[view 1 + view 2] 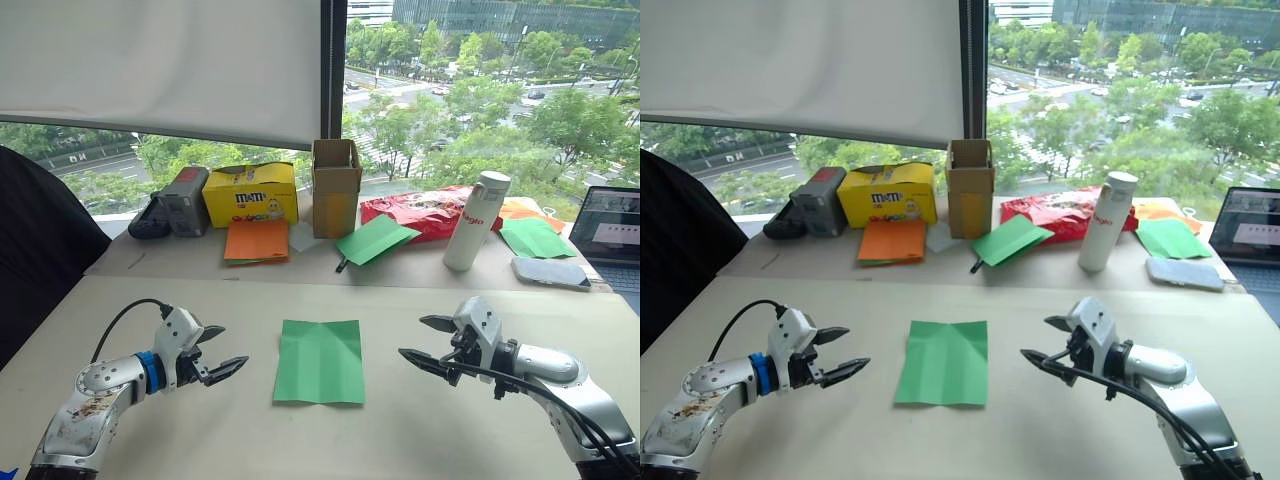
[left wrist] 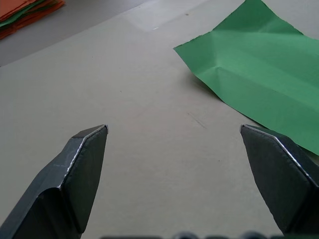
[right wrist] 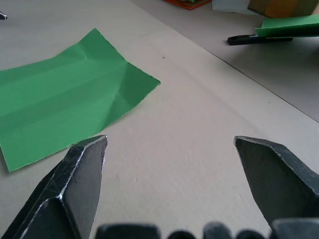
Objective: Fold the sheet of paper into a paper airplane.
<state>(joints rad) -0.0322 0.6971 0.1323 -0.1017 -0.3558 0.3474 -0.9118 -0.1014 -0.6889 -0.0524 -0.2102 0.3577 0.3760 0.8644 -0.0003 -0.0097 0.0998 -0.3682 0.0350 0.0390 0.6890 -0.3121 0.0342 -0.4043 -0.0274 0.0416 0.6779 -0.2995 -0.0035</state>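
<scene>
Green paper (image 1: 319, 361) lies flat on the bench (image 1: 420, 430), creased, untouched. Left gripper (image 1: 222, 352) and right gripper (image 1: 426, 341) flank the paper, fingers spread, holding nothing.

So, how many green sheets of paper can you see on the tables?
3. One flat sheet of paper lies between the two end effectors. One green sheet is beside the cardboard box. One green sheet is near the laptop. More may hide in the orange stack.

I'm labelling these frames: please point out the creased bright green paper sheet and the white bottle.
creased bright green paper sheet (image 1: 320, 361), left eye view, centre crease.
white cylindrical bottle (image 1: 476, 222), left eye view, mid-body.
</scene>
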